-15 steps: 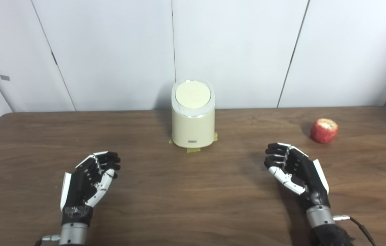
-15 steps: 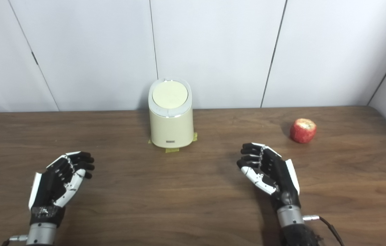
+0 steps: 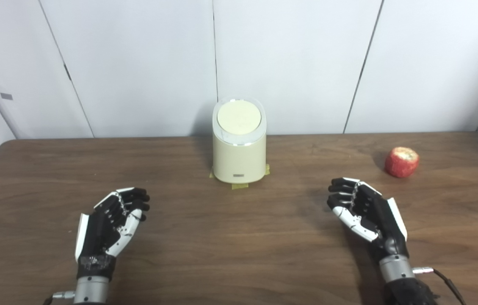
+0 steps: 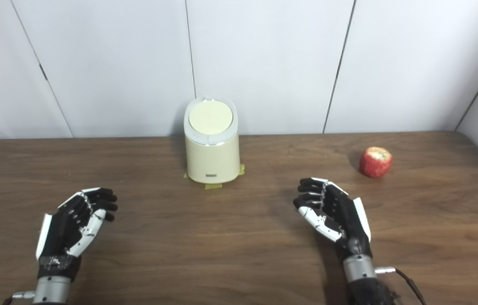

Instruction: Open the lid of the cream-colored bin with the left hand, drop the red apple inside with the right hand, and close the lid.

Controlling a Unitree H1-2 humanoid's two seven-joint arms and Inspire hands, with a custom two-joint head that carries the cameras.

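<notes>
Dark wood table [image 3: 222,237] fills your view, with both hands nearest you. Your left hand [image 3: 109,224] hovers low, palm inward, fingers loosely curled and holding nothing. Your right hand [image 3: 366,218] mirrors it, likewise empty with its fingers apart. Farther back and slightly right of that hand sits the apple [image 3: 402,162]. At the far middle, against the white wall [image 3: 137,63], the bin [image 3: 239,159] stands upright on tape patches [image 3: 239,185], its lid [image 3: 239,118] closed.
</notes>
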